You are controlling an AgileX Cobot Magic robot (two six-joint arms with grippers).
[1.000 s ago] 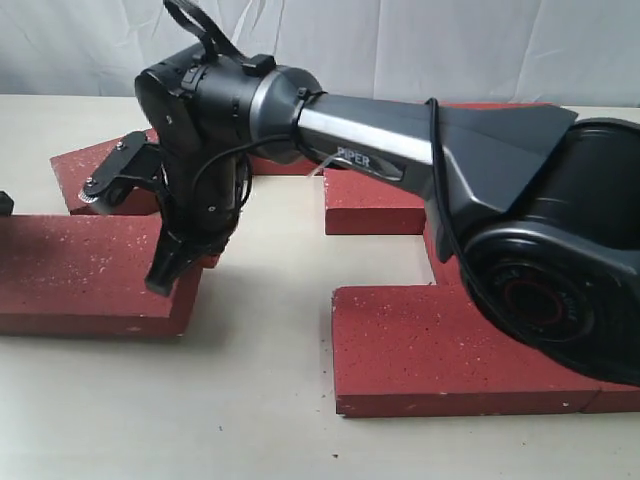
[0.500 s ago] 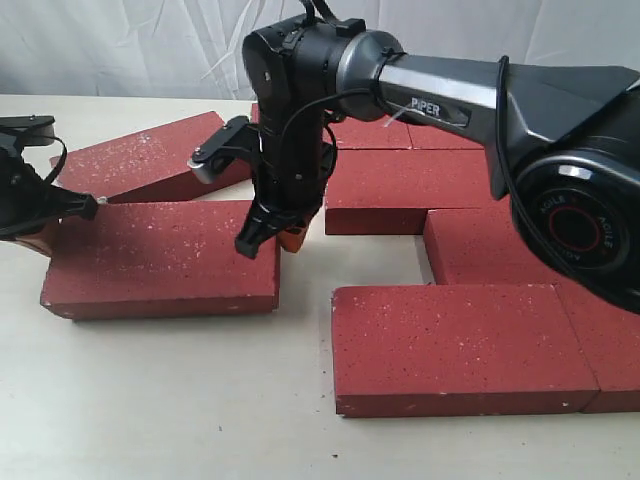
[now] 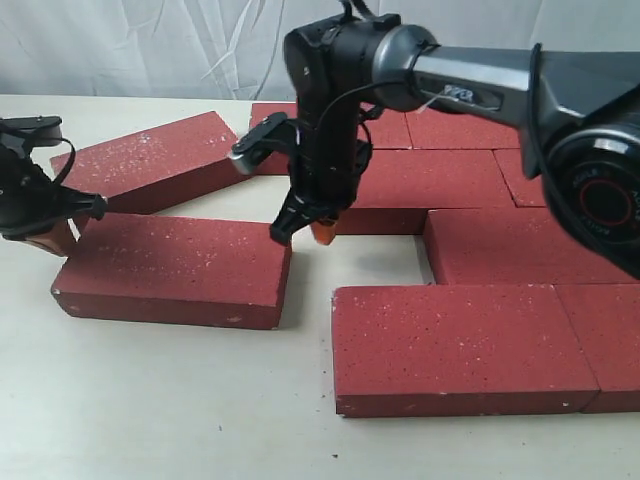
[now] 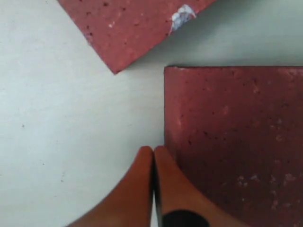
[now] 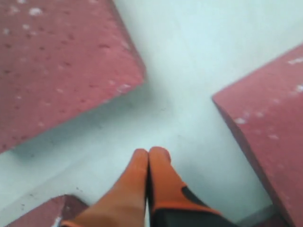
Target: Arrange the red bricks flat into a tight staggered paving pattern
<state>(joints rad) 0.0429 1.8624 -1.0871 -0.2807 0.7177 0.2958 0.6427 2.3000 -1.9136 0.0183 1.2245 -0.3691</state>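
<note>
At the near left of the exterior view, a loose red brick (image 3: 170, 268) lies flat but skewed, apart from the laid red bricks (image 3: 460, 345) at right, with the left gripper (image 3: 55, 235) at its left end and the right gripper (image 3: 318, 232) by its right end. Left wrist view: jaws closed, fingertips (image 4: 173, 185) against the brick's edge. Right wrist view: jaws closed over bare surface (image 5: 189, 71). Best to push squarely, sliding it flush against the laid rows
</note>
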